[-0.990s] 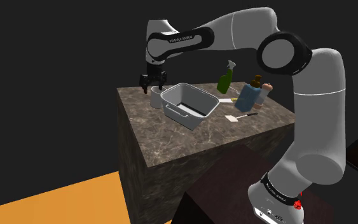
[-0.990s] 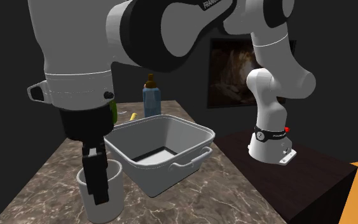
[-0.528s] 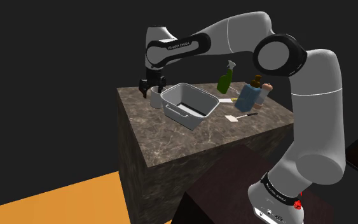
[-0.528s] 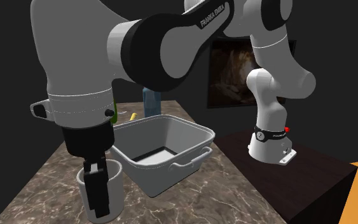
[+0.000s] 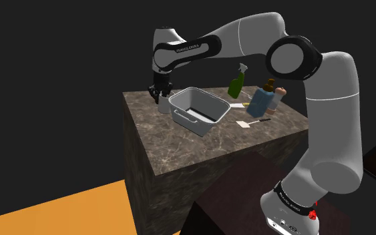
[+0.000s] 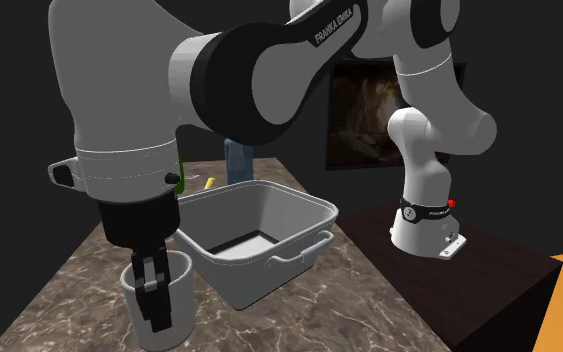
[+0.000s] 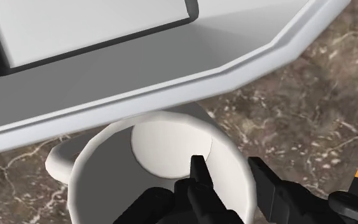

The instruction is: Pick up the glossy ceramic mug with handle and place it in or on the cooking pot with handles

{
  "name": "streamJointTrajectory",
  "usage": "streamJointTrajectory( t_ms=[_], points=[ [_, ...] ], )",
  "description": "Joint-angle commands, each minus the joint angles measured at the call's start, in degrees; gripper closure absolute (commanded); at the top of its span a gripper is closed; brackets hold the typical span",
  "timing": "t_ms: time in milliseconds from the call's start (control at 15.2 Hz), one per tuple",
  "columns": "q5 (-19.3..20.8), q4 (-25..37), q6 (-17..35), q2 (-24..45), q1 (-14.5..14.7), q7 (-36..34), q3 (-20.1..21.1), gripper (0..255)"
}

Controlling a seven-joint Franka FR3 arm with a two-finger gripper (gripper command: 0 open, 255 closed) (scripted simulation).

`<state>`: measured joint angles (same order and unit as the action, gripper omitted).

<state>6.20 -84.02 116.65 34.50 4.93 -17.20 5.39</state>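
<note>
Shoulder view: the bench (image 5: 179,150) carries the work at its far left corner. The grey pot (image 5: 188,121), a rectangular tub with handles, sits open-topped, ready to receive. The white mug (image 5: 164,107) stands upright on the bench just left of the pot, not yet lifted. My tool (image 5: 160,94) is narrowed across the mug's wall, one finger (image 7: 199,175) inside and one outside. I judge it still closing there because the pot crowds any grasp around the body.

The brand name "FRANKA EMIKA" is printed in white capitals on a dark joint of the arm (image 6: 334,20). Small white lettering is also carried on the dark band (image 6: 427,209) near the arm's foot, but it cannot be read.
</note>
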Motion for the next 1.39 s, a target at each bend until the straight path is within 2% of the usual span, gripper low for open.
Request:
streamJointTrajectory(
  t_ms=[0, 462, 1320],
  points=[
    [0.0, 0.0, 0.0, 0.0, 0.0, 0.0, 0.0, 255],
    [0.0, 0.0, 0.0, 0.0, 0.0, 0.0, 0.0, 255],
    [-0.5, 5.2, -8.3, -3.1, 0.0, 0.6, 0.2, 255]
  ],
)
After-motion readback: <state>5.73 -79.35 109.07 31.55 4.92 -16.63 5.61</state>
